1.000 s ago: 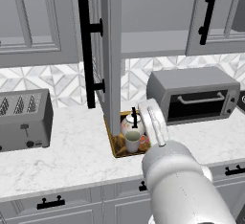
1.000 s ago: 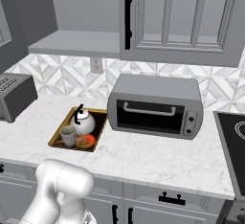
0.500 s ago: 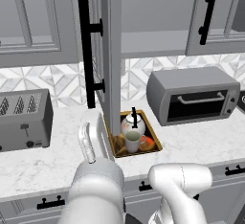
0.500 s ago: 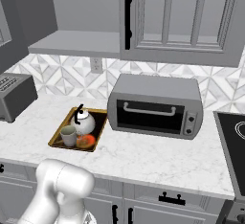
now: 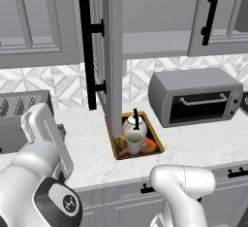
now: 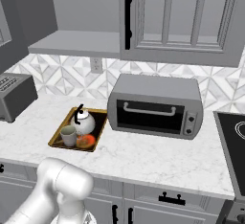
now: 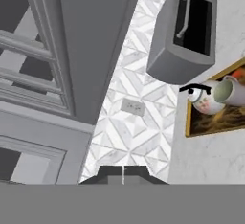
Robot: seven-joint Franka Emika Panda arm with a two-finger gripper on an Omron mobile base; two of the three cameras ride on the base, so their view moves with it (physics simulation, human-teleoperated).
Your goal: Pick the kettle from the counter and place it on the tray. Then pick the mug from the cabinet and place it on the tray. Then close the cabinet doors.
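Left to right: toaster (image 5: 22, 124) at the worktop's (image 6: 143, 153) left end, then the cabinet door (image 5: 109, 51) swung open, edge-on, right over the tray (image 5: 118, 149). Tray sits mid-worktop toward the back, kettle (image 5: 134, 125) at its rear, mug (image 5: 134, 143) in front of it, apparently touching. Toaster oven (image 5: 196, 97) just right of the tray. The gripper's (image 7: 123, 174) tips look pressed together, holding nothing.

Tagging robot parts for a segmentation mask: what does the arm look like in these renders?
The arm is glossy white, built of rounded, tubular links. A dark grey joint cap bears a small white round emblem. A second white link bulges low in the right base view. No cables or sleeves show. In the hand view the gripper ends in two small dark tips.
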